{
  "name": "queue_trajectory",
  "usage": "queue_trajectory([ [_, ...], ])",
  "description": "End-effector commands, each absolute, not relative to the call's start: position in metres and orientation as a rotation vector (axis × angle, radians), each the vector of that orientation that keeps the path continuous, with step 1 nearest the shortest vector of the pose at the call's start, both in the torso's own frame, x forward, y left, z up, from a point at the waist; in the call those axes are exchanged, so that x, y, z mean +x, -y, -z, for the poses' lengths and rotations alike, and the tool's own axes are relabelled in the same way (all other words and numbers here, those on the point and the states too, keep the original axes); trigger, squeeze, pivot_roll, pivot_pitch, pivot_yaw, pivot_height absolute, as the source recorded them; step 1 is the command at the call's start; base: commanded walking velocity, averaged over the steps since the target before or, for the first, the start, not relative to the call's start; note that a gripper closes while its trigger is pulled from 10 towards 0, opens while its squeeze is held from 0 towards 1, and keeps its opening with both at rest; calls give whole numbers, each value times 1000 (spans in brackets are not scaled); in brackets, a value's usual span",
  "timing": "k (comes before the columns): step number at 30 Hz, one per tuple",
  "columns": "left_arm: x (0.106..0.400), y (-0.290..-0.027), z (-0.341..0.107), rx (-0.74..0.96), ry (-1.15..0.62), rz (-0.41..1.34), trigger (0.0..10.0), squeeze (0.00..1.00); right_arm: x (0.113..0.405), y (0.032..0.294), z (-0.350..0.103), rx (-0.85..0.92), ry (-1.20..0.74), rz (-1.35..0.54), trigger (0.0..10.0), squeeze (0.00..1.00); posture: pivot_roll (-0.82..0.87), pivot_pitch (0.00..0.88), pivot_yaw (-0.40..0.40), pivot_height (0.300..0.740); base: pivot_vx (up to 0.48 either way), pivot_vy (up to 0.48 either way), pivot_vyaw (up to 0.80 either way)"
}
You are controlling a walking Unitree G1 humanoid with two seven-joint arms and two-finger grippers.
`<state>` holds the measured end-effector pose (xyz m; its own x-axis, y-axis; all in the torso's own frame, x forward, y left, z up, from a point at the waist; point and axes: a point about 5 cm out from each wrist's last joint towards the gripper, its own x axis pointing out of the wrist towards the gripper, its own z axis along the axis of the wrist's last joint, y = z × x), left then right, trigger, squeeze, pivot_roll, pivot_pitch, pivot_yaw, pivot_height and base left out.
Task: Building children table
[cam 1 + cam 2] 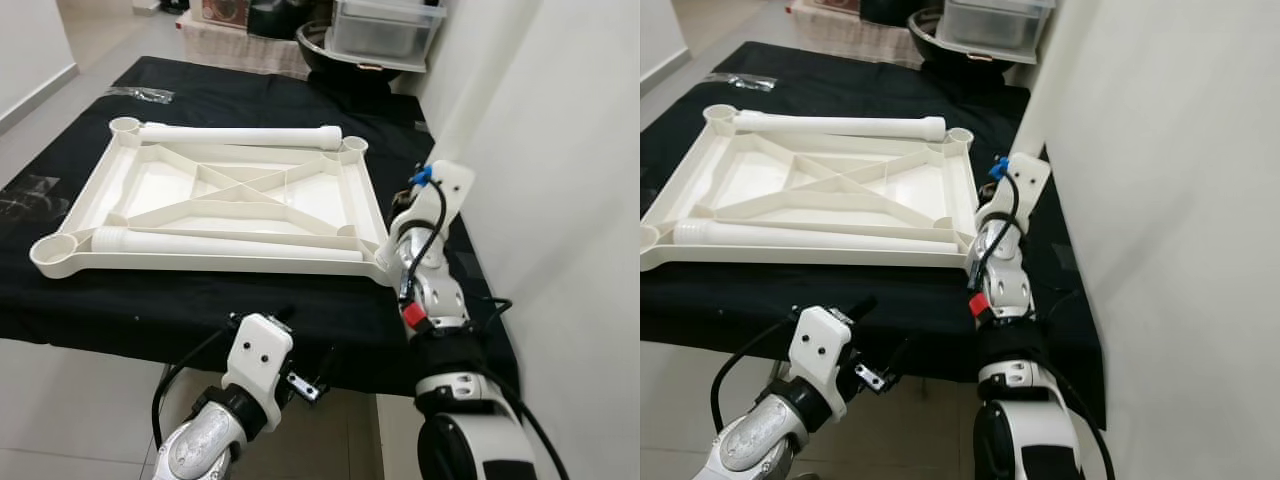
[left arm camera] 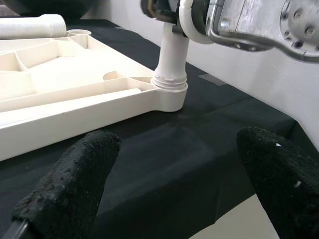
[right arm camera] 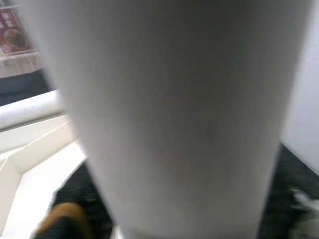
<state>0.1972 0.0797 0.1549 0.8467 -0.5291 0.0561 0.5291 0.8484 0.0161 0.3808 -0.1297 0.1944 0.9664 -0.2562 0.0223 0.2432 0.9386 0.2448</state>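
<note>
The white tabletop lies upside down on a black cloth. Two white legs lie loose on it, one along the far edge and one along the near edge. A third leg stands upright in the near right corner socket. My right gripper is shut around this leg a little above the socket, and the leg looms very close in the right wrist view. My left gripper hangs open at the cloth's near edge, with its fingers wide apart and pointing at that corner.
A white wall runs close along the right side of the cloth. A clear storage bin and a dark bowl stand at the back. A small plastic bag lies at the far left. Tiled floor lies below the near edge.
</note>
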Motion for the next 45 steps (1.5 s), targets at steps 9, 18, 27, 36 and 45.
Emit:
queue_trajectory([
  [9,197,-79,-151,-3,47,561,10000,0,393,159,-228,332,218,-14,10000,0,118,95,-140,740,0,0,0],
  [18,197,-79,-151,-2,49,562,10000,0,378,154,-232,320,168,-836,10000,0,121,99,-140,740,0,0,0],
  [27,196,-79,-154,-4,69,550,10000,0,355,118,-207,107,-3,-1302,7961,0,131,103,-143,740,0,0,0],
  [36,193,-79,-161,27,135,527,10000,0,375,112,-202,68,0,-1040,0,0,125,100,-147,740,0,0,0],
  [45,192,-86,-169,66,202,439,10000,0,396,143,-190,120,-46,-392,0,0,115,101,-148,740,0,0,0],
])
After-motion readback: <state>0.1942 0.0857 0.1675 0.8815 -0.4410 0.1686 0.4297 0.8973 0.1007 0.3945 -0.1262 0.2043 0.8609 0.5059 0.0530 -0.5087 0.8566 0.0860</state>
